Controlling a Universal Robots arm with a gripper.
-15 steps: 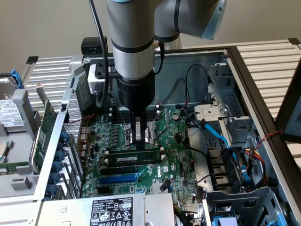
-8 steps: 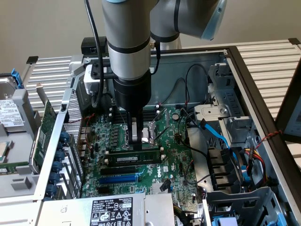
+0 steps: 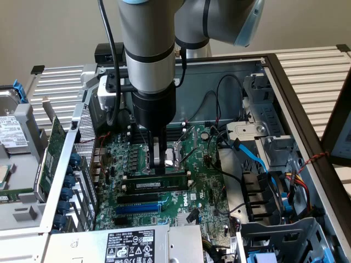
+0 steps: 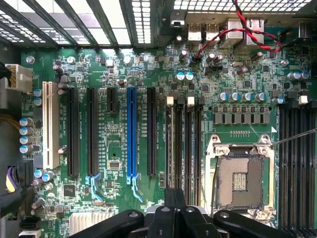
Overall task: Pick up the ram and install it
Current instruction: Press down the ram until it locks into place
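Note:
The ram, a long green stick with black chips, stands on edge in a black memory slot on the motherboard, beside the CPU socket. My gripper hangs straight down over the stick's middle. Its fingers are pressed together just above the top edge. In the wrist view the ram appears edge-on as a thin dark line running out from between the gripper tips, among the slots with white clips.
A blue expansion slot and more black slots lie beside the ram. Blue and black cables crowd the drive cage on the exterior view's right. A green card and a hard drive sit outside the case at that view's left.

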